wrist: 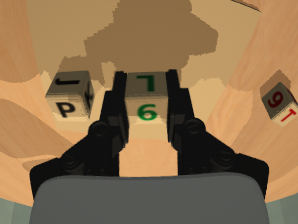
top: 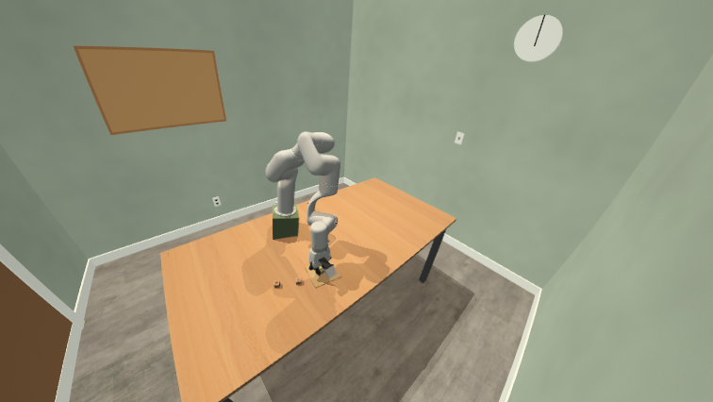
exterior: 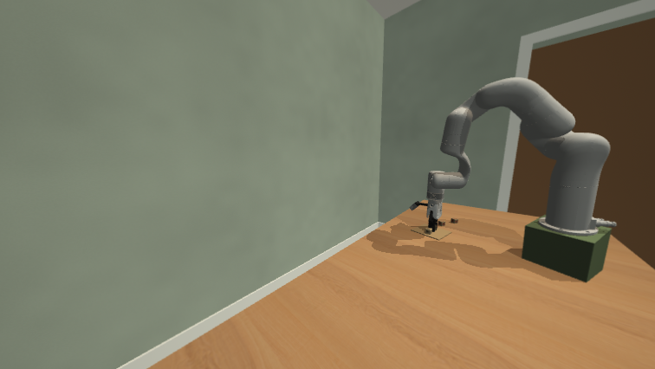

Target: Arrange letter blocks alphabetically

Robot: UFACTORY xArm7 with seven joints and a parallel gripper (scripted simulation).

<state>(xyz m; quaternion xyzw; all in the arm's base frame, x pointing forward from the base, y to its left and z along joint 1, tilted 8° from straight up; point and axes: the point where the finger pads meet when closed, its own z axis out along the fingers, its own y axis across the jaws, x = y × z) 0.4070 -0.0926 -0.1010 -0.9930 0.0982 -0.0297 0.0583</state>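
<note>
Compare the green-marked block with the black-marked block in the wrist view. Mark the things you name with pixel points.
The green-marked block [wrist: 146,99] is between the gripper's [top: 317,270] [exterior: 432,229] [wrist: 146,80] fingers; the black-marked block [exterior: 428,230] [wrist: 68,97] stands outside them.
The green-marked block squarely shows two faces; the black-marked block is turned, showing part of a third.
The green-marked block shows a 6, the black-marked block a P.
Both are pale cubes.

The arm [top: 286,194] [exterior: 573,183] has smooth, rounded pale-grey segments; its end effector [top: 319,268] [exterior: 432,229] [wrist: 146,85] has black fingers.
</note>
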